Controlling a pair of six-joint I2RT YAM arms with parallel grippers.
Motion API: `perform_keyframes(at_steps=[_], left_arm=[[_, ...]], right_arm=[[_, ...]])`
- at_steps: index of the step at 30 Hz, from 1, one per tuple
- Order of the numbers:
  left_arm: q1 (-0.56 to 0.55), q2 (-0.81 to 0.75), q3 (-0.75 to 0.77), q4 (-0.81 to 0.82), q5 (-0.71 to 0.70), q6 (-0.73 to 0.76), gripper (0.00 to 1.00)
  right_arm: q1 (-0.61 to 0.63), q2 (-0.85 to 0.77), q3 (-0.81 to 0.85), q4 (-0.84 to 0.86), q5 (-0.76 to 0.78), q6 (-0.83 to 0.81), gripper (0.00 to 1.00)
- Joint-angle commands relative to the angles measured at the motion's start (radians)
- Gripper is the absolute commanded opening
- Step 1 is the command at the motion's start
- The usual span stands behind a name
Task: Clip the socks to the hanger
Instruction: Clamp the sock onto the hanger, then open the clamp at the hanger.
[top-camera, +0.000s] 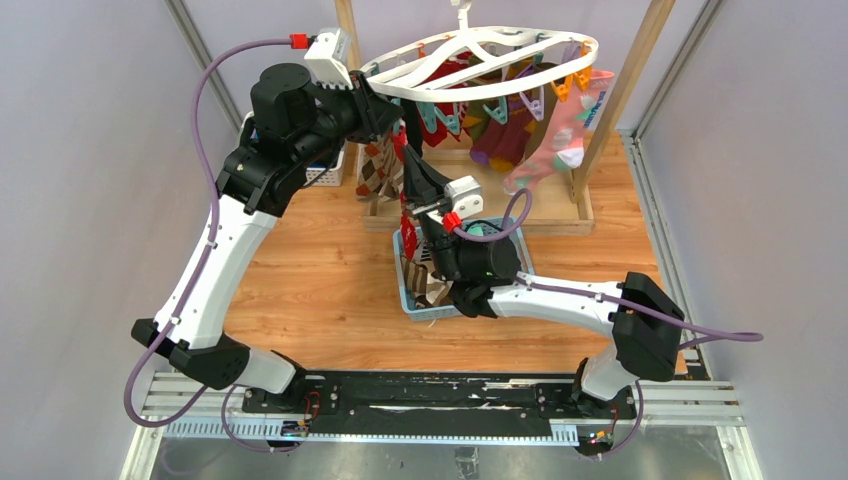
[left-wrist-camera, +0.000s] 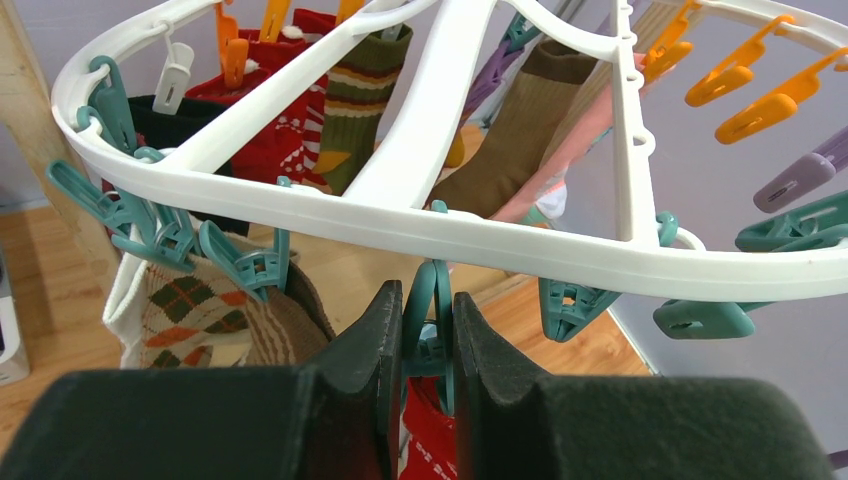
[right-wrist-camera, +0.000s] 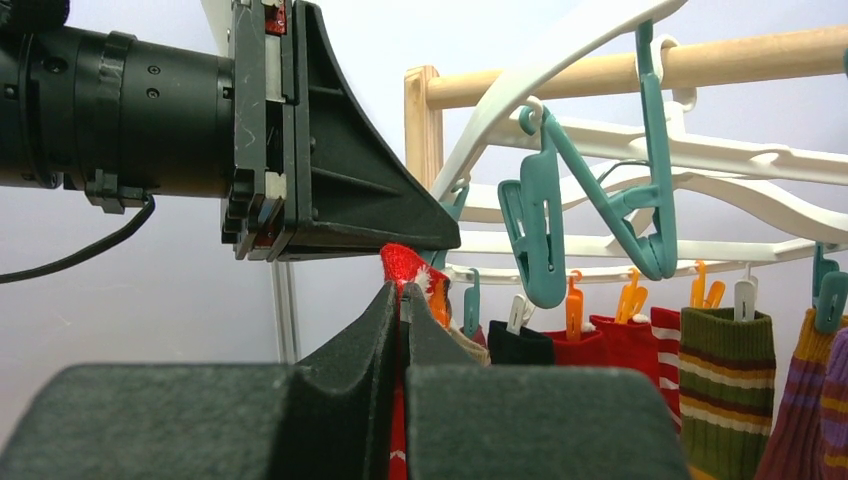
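**A red sock held up at a clip**

We see the red sock (right-wrist-camera: 400, 262) held up high, right under the near edge of the hanger (left-wrist-camera: 420, 225). The right gripper (right-wrist-camera: 402, 296) is pinched tight on the top of the sock. The sock's top pokes out just under the tip of the left gripper (left-wrist-camera: 428, 300).

The left gripper is squeezed narrow around a teal clip (left-wrist-camera: 437, 345) that dangles from the white rim. We cannot tell if the clip's mouth is open.

Just to the left of that clip, a brown diamond sock (left-wrist-camera: 190, 310) hangs from another teal clip. Further round the hanger we see more socks clipped on. There is a green striped sock (left-wrist-camera: 365, 110) with red ones beside it. A pink sock (top-camera: 560, 130) hangs at the far right end. Orange clips (left-wrist-camera: 760, 90) dangle from the far side of the rim.

The hanger hangs up inside a wooden frame (top-camera: 612, 95). Down below, a blue basket (top-camera: 403, 272) sits on the wooden table (top-camera: 320, 260) with more socks inside it. The right arm reaches up over the basket. The left arm reaches over from the left side.
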Motion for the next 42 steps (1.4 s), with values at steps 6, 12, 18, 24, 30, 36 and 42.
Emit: perform_keyframes(at_steps=[6, 12, 18, 24, 30, 36, 42], left_arm=[[0.006, -0.031, -0.004, -0.042, -0.029, 0.008, 0.03], [0.006, -0.036, -0.006, -0.047, -0.041, 0.015, 0.09], [0.006, -0.040, -0.004, -0.044, -0.047, 0.015, 0.59], [0.006, -0.042, 0.009, -0.043, -0.060, 0.022, 0.66], [0.006, -0.044, 0.003, -0.044, -0.064, 0.033, 0.64], [0.006, -0.050, -0.007, -0.041, -0.061, 0.047, 0.58], [0.006, -0.050, -0.013, -0.039, -0.045, 0.044, 0.54]], right_arm=[[-0.018, 0.026, 0.068, 0.038, -0.009, 0.028, 0.00], [-0.020, 0.028, 0.072, 0.035, -0.007, 0.033, 0.00], [-0.024, 0.018, 0.059, 0.016, -0.007, 0.045, 0.00], [-0.030, -0.002, 0.035, -0.003, -0.005, 0.056, 0.00], [-0.038, -0.071, -0.049, -0.056, 0.010, 0.098, 0.17], [-0.089, -0.218, -0.177, -0.229, -0.037, 0.262, 0.45], [-0.200, -0.348, -0.232, -0.442, -0.166, 0.437, 0.50]])
